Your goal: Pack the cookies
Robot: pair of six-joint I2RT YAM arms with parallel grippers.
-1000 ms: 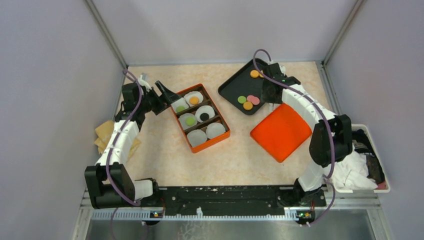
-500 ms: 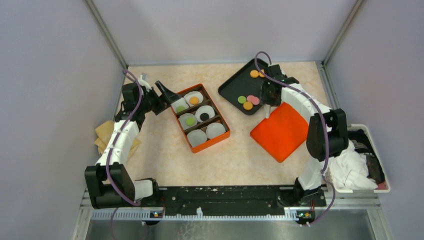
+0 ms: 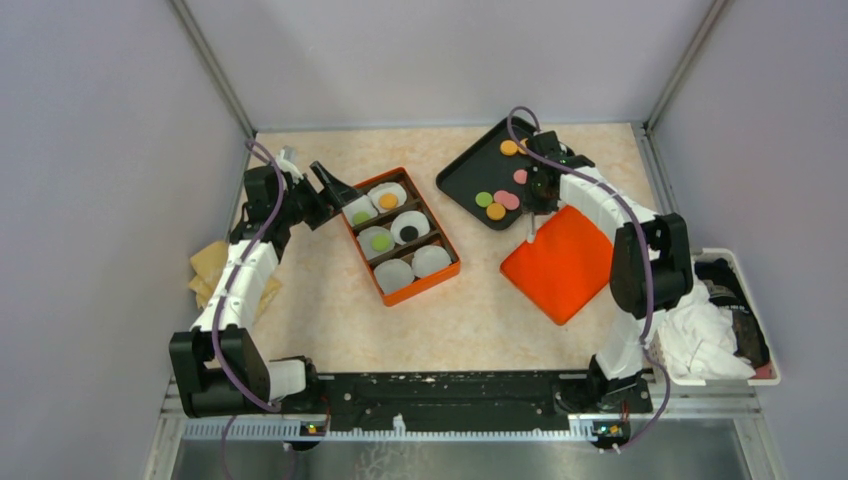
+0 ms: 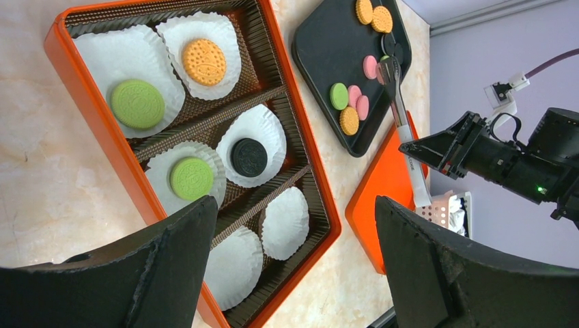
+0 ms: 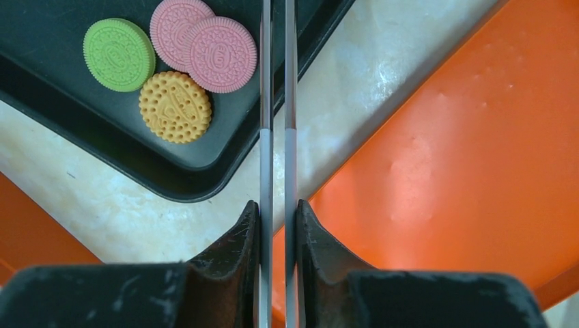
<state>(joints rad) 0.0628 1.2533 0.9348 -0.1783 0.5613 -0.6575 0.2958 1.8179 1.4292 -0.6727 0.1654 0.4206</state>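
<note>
Pivoting right hand (image 5: 276, 217) with tongs (image 5: 266, 137), uncovering pink cookie (image 3: 520, 176).

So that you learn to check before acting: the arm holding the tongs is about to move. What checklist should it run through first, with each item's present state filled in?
1. The right gripper clamps the thin metal tongs: ok.
2. Tong tips over the black rectangular tray: ok.
3. Nothing already pinched between the tips: cannot tell.
4. Flat round cookies available on the tray: ok.
5. Free white paper cups in the orange compartment box: ok, two.
6. The left gripper open, away from those cups: ok.
</note>
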